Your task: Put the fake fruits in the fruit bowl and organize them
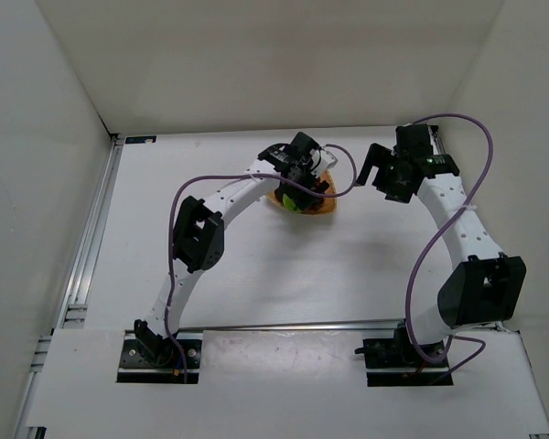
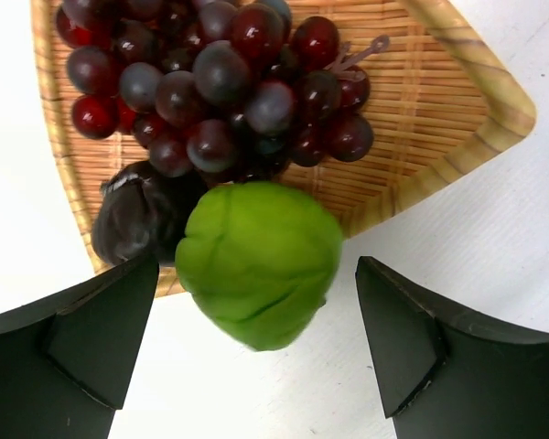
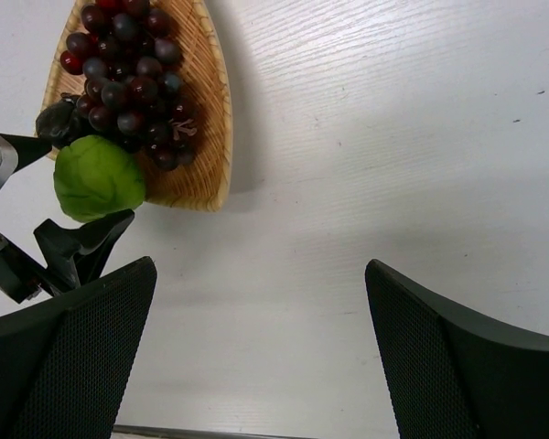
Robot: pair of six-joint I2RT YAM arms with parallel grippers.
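Your left pincer [image 2: 257,265] hangs over the near corner of the bowl [image 2: 494,101], spread wide. The apple [image 2: 256,242] sits between its fingers [image 2: 82,338] with a gap on either side, so nothing is pinched. The apple straddles the bowl's rim, part over the weave and part over white tabletop [image 2: 494,238] (whether it rests on the rim, you cannot tell from here). Just behind it the dark fruit [image 2: 137,215] lies against the left rim, touching the apple. The grapes [image 2: 210,82] fill the middle of the bowl and touch both.

Your right pincer [image 3: 261,263] is spread as well, with only tabletop under it. It hovers to the right of the bowl, well apart from its long edge [image 3: 221,119].

From the top view, the bowl [image 1: 322,209] lies toward the back of the tabletop, near its middle. Open tabletop runs from it to the back wall [image 1: 274,64], and a broader stretch runs forward to the arm bases. The left wall [image 1: 37,183] and the rail [image 1: 91,238] beside it are well away from the left arm's elbow. The right arm's elbow [image 1: 480,291] stands close to the right wall.
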